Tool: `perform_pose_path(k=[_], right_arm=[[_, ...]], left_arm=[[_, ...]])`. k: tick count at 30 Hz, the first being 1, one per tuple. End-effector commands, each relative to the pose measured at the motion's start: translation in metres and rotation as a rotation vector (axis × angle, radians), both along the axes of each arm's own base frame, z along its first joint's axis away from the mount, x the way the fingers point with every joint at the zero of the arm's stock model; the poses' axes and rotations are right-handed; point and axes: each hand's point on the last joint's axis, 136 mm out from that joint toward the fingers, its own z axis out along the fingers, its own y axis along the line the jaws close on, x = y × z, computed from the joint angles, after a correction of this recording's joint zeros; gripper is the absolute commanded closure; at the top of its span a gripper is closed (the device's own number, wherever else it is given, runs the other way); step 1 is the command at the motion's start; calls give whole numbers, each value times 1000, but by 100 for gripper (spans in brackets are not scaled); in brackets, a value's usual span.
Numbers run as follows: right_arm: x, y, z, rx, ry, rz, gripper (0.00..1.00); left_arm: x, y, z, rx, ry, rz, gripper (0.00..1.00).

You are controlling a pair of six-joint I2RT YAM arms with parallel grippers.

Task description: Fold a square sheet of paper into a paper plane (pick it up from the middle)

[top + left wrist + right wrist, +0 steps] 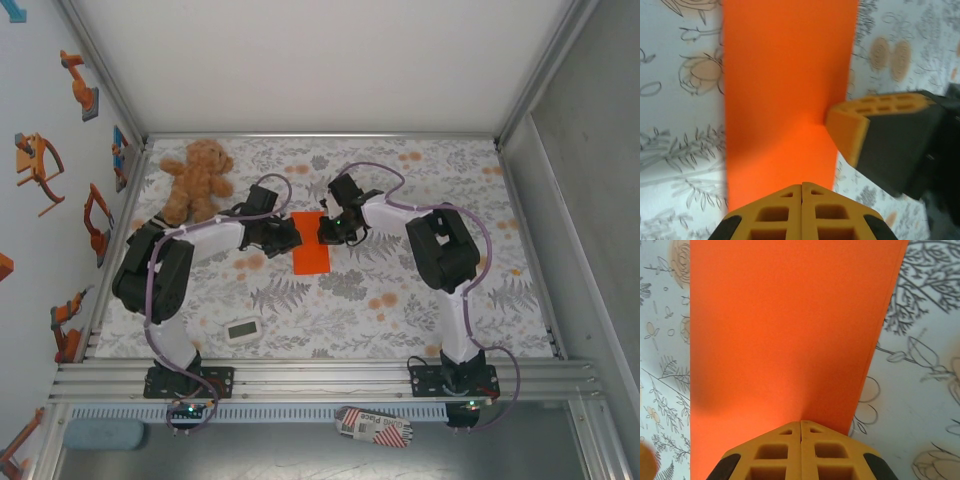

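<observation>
The square sheet of paper (311, 256) lies flat on the flowered cloth as a narrow bright orange rectangle, about half as wide as it is long. My left gripper (292, 238) is shut, its tips hovering over the sheet's left edge. My right gripper (326, 236) is shut too, tips down at the sheet's upper right edge. In the left wrist view the shut tips (801, 186) sit over the paper (785, 90), with the right gripper's fingers (855, 125) touching the right edge. In the right wrist view the shut tips (800, 422) rest on the orange sheet (785, 330). Nothing shows between either pair of jaws.
A brown teddy bear (197, 178) sits at the back left, close behind the left arm. A small white timer (242, 330) lies near the front edge. Metal frame rails (320, 375) and walls bound the table. A small printed box (375, 428) lies below the rails.
</observation>
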Motion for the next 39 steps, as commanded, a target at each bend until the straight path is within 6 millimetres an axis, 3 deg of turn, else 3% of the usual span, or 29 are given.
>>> perform_pose_path(k=[1,8,13,19,20,23,30,39], right_arm=[[-24,-42,-27,-190,113,-55,100],[-14,-17,15,-22,59,-71,98],[-4,-10,49,74,-17,-124,85],[-8,-34,50,76,-42,-258,65],[-9,-37,51,83,-43,-276,57],[-18,-44,54,109,-40,-316,50],[-42,-47,55,215,4,-373,52],[-58,-49,41,277,73,-432,56]], left_arm=[[12,-3,-3,-12,11,23,96],[18,-3,-23,-2,63,41,96],[17,-2,-29,8,81,38,96],[12,2,-34,36,95,31,96],[13,2,-34,34,94,31,96],[13,-2,-24,12,84,25,95],[7,-11,11,-75,32,70,82],[0,-19,-9,-94,82,97,78]])
